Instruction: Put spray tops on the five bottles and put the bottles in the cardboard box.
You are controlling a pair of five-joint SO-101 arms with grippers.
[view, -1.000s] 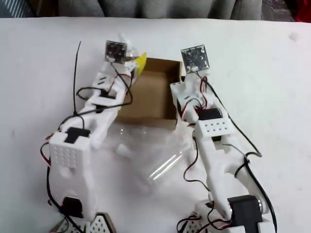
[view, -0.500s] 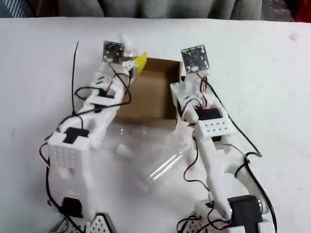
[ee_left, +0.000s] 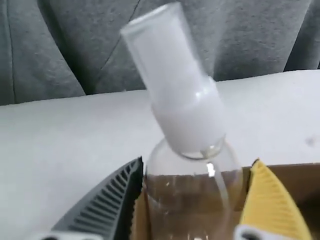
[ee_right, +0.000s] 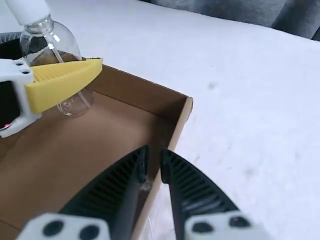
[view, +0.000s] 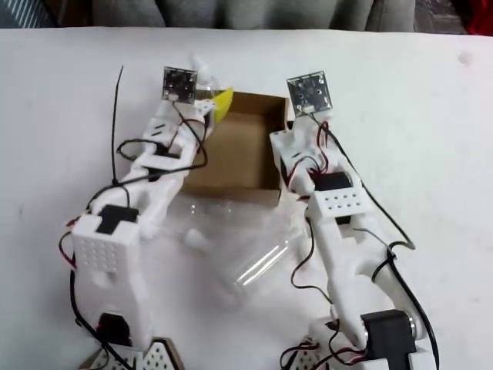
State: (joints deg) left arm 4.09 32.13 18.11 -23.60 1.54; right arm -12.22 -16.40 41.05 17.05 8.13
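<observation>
Firstly, box (view: 239, 154): thin brown cardboard, open, light. It could slide if nudged.
Right gripper (ee_right: 152, 155): ribbed fingers nearly together at the box wall; cannot tell if they pinch it.
Left gripper (ee_left: 197, 167): fingers pinch the bottle.
Bottle (ee_left: 192, 190): clear, smooth, round, tilted at the box's far corner. It may slip.
Top (ee_left: 175, 85): white cylinder, fitted.

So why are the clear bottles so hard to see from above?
High view: the lying bottle shows on the white table mainly by glints. Left wrist view: a glint below the spray top. Right wrist view: cardboard box unevenly lit.
</observation>
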